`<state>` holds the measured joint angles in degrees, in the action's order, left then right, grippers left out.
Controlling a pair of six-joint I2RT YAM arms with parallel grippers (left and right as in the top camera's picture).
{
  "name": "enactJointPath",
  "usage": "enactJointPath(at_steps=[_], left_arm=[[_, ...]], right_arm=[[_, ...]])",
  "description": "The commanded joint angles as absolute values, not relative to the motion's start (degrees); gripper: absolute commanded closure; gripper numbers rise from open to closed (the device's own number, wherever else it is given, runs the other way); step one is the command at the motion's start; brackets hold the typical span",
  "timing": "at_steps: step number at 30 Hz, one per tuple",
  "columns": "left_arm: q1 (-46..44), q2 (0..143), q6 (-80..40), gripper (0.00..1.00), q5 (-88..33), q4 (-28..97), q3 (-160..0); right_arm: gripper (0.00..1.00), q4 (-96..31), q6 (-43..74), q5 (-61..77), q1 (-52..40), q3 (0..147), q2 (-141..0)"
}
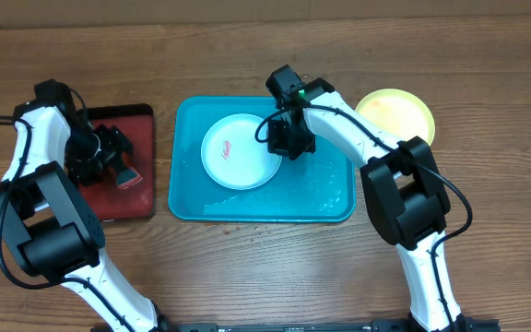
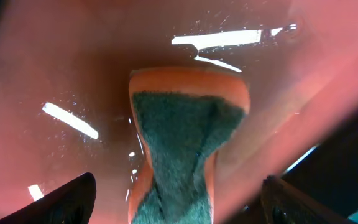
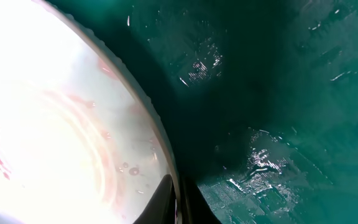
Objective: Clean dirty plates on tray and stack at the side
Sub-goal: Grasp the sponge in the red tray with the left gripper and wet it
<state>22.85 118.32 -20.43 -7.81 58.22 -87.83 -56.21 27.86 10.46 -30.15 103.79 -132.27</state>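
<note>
Overhead: the wooden desk [image 1: 265, 277] carries the teal tray [image 1: 321, 194] at centre and a smaller red tray [image 1: 123, 205] near its left edge. The white plate [image 1: 238, 157], red smear showing, sits in the teal tray's left half. The yellow-green plate [image 1: 399, 115] lies off the tray toward the desk's far right. The sponge [image 2: 185, 137], orange with a green scouring face, rests on the red tray between the fingers of the left gripper [image 2: 179, 182], which are spread wide and clear of it on both sides. The right gripper [image 3: 180, 202] is closed tight, seemingly pinching the white plate's right rim. Judgement: close squarely on the sponge's narrow waist before lifting, and hold the rim pinch firm so the plate can't skate on the wet tray. Unclear: the left wrist view crops the fingers, glare washes out the plate in the right wrist view, and only two plates show.
</note>
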Motion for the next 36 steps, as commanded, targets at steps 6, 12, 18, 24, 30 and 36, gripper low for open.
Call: enactJointPath(at_steps=[6, 12, 18, 24, 30, 36], left_arm=[[22.9, 118.8, -19.2, 0.29, -5.8, 55.0, -84.7], [22.9, 118.8, -19.3, 0.45, -5.8, 52.1, -81.7], [22.9, 118.8, -19.3, 0.86, -5.8, 50.2, -80.4], [22.9, 118.8, -19.2, 0.96, -8.2, 52.5, -82.8], [22.9, 118.4, -18.0, 0.96, -11.2, 63.9, -93.9], [22.8, 117.3, -17.3, 0.96, -13.6, 73.0, -105.6]], right_arm=[[0.96, -52.7, 28.6, 6.5, -30.4, 97.1, -136.0], [0.96, -52.3, 28.6, 6.5, -30.4, 97.1, -136.0], [0.96, -52.3, 28.6, 6.5, -30.4, 97.1, -136.0], [0.96, -51.6, 28.6, 6.5, -30.4, 97.1, -136.0], [0.96, -50.8, 28.6, 6.5, -30.4, 97.0, -136.0], [0.96, -50.4, 28.5, 6.5, -30.4, 97.0, -136.0]])
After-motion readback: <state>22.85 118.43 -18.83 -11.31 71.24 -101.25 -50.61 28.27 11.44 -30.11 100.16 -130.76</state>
